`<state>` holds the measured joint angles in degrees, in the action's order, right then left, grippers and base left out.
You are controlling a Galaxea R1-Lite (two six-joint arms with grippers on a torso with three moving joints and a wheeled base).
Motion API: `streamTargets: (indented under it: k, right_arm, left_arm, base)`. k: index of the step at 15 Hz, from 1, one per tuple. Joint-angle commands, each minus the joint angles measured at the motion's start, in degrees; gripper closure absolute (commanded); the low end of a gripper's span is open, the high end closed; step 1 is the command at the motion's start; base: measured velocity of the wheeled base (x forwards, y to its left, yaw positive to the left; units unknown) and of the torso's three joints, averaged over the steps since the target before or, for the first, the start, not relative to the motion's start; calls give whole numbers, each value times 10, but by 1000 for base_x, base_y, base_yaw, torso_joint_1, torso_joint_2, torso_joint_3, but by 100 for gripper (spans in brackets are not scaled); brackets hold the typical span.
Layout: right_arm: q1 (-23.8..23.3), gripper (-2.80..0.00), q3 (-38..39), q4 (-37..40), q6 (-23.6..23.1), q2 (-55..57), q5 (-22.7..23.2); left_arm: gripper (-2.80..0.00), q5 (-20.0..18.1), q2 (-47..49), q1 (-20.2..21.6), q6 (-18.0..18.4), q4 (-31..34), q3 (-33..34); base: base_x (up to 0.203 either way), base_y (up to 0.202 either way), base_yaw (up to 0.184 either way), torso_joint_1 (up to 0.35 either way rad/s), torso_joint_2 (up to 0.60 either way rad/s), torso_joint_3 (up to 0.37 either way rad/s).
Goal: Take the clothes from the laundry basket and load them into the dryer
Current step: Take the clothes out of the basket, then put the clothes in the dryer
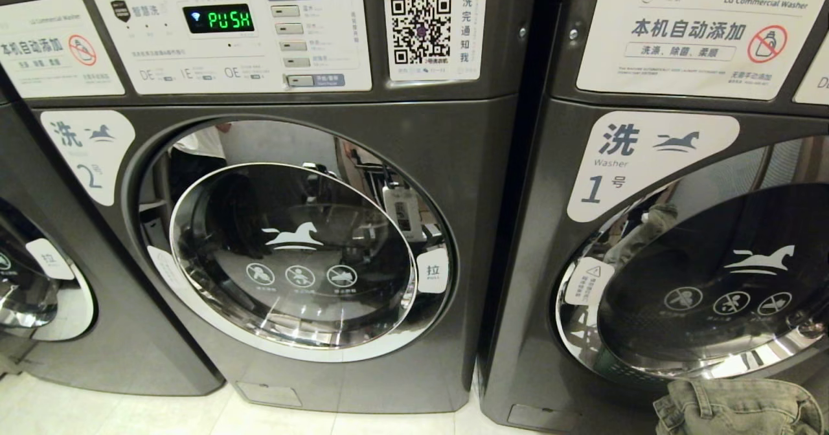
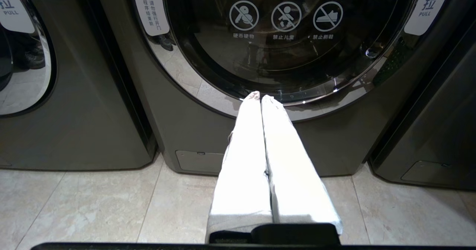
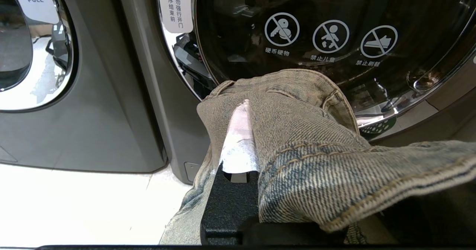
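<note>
Machines: 3 dark grey front-loaders stand side by side on a pale tiled floor (image 2: 93, 205). The middle one carries a label reading 2 (image 1: 87, 153), the one on the right a label reading 1 (image 1: 647, 163).
Machine 2 (image 1: 311, 228): round chrome-rimmed door shut; its green display (image 1: 218, 18) reads PUSH; a QR sticker (image 1: 434, 32) sits beside the control panel; a white pull tag (image 1: 432, 270) marks the door's right edge.
Machine 1 (image 1: 654, 260): door (image 1: 712, 279) also shut, with 3 round prohibition icons low on the dark glass.
Right gripper (image 3: 240, 131): clenched on a faded denim garment (image 3: 297, 131). The cloth drapes over and around the white-wrapped fingers (image 3: 240, 146), so only 1 strip of them shows through a fold. It is held low, just in front of the shut door of machine 1.
Denim garment in head view: a bunched grey-green heap (image 1: 738, 409) at the lower right corner, below machine 1's door.
Left gripper (image 2: 260, 97): 2 long white-wrapped fingers (image 2: 245, 160) pressed together, holding nothing, pointing at the lower rim of a shut door, probably machine 2's.
Laundry basket: a green perforated shape mirrored in machine 1's chrome rim (image 3: 373, 125) may be it; too small to be sure.
</note>
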<state>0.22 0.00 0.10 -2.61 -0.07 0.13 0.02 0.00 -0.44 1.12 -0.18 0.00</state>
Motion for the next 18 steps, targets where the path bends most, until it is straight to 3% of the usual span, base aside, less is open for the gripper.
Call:
streamTargets:
  k: [1,6,18]
  right_arm:
    - [0,0,1,0,-1,0,1]
    - [0,0,1,0,-2,0,-1]
    - [0,0,1,0,1,0,-1]
  left_arm:
    - [0,0,0,0,0,0,0]
    - [0,0,0,0,1,-1,0]
    - [0,1,0,0,-2,-1,0]
  base:
    - [0,0,0,-2,27,46]
    - [0,0,0,-5,-109,-192]
    - [0,0,0,79,-473,-365]
